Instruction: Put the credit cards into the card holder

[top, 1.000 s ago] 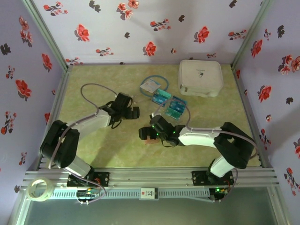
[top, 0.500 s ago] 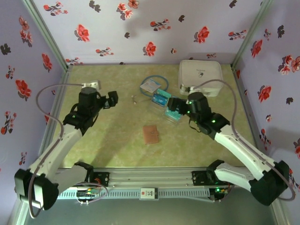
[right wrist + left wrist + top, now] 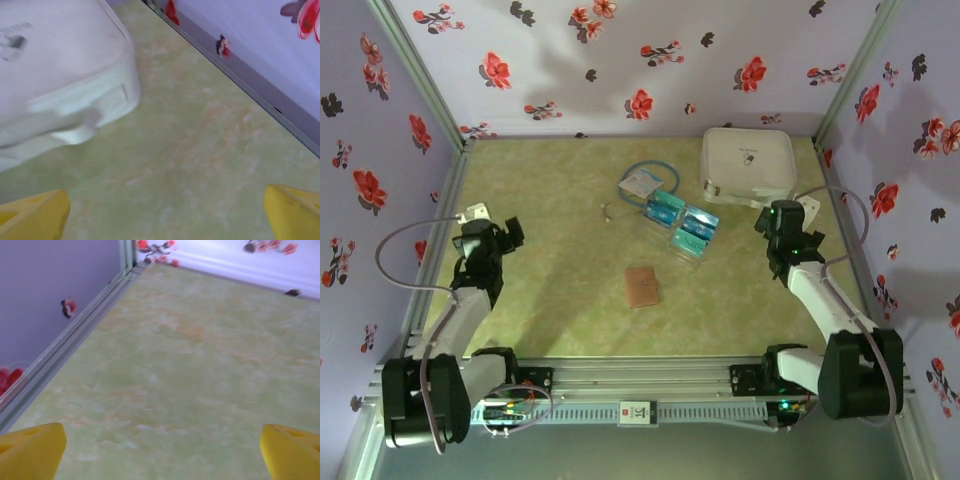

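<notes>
Top external view: a green marbled counter [image 3: 550, 300] inside flowered walls, with both arms drawn out to the side edges. The credit cards [image 3: 682, 221] lie in two blue and teal clusters just right of the counter's centre. Their long axes are slanted, running from far left to near right. The card holder [image 3: 642, 286], a small reddish-brown wallet, lies flat and closed nearer the front edge, close to the middle. Its long axis runs roughly front to back.

The right gripper [image 3: 778, 218] sits by the right edge, just in front of a white case [image 3: 748, 165]. The cards lie to its left, toward the centre. The left gripper [image 3: 500, 232] sits by the left edge, well apart from them. The right arm looks the nearer one for the cards, while the card holder lies about midway between the two arms.

Left wrist view: the left gripper [image 3: 162, 452] has its yellow fingertips spread wide over bare counter, holding nothing. Right wrist view: the right gripper [image 3: 163, 215] is likewise spread wide and empty, with the white case [image 3: 60, 75] ahead to its left.
</notes>
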You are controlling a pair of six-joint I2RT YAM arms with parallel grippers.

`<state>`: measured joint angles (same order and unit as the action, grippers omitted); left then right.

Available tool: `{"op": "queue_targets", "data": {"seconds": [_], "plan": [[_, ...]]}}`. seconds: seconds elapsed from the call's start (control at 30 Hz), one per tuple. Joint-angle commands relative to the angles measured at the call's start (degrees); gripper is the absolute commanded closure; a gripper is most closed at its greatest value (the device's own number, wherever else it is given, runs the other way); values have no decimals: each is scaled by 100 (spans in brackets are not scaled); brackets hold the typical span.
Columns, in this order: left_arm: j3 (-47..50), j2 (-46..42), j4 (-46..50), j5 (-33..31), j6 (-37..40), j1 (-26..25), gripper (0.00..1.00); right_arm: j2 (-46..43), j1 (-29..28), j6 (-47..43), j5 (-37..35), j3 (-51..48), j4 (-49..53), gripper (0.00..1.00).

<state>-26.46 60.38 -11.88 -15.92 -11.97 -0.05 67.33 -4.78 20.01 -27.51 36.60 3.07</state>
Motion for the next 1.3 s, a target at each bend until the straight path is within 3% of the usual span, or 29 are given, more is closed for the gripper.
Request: {"op": "queue_targets", "data": {"seconds": [0.0, 0.17, 0.2, 0.33, 0.4, 0.47, 0.5, 0.53, 0.57, 0.63, 0.7, 0.9, 1.27], "plan": [[254, 478, -1248, -205, 358, 33, 0, 346, 38, -430, -583, -285, -1081, 1], [703, 1524, -3187, -66, 710, 27, 0, 1158, 84, -865, -561, -818, -2563, 1], [673, 1601, -3269, 43, 759, 24, 0, 1119, 86, -841, -367, -792, -2488, 1], [717, 2450, -4175, 625, 897, 24, 0, 1251, 156, -1282, 463, -1405, -4353, 1], [668, 2784, -4439, 820, 977, -14, 0, 1770, 252, -1319, 798, -1775, -5523, 1], [371, 2792, -3838, 1000, 1208, -41, 0, 2494, 258, -1460, 1081, -1979, -6906, 1], [343, 2806, -3785, 1078, 1194, -20, 0, 2392, 273, -1472, 1230, -1836, -6540, 1], [335, 2800, -3776, 1133, 1181, 12, 0, 2106, 280, -1433, 1374, -1468, -5323, 1], [326, 2805, -3753, 1139, 1175, 7, 0, 2144, 341, -1419, 1580, -1260, -4864, 1], [284, 2812, -3676, 1277, 1121, 84, 0, 2351, 440, -1403, 1730, -1421, -5589, 1], [266, 2819, -3655, 1337, 1091, 120, 0, 2212, 442, -1384, 1748, -1254, -4972, 1], [361, 2794, -3819, 1326, 1164, 76, 0, 2220, 381, -1487, 1673, -1452, -5450, 1], [369, 2791, -3819, 1350, 1203, 41, 0, 2252, 442, -1448, 1872, -1292, -5139, 1]]}}
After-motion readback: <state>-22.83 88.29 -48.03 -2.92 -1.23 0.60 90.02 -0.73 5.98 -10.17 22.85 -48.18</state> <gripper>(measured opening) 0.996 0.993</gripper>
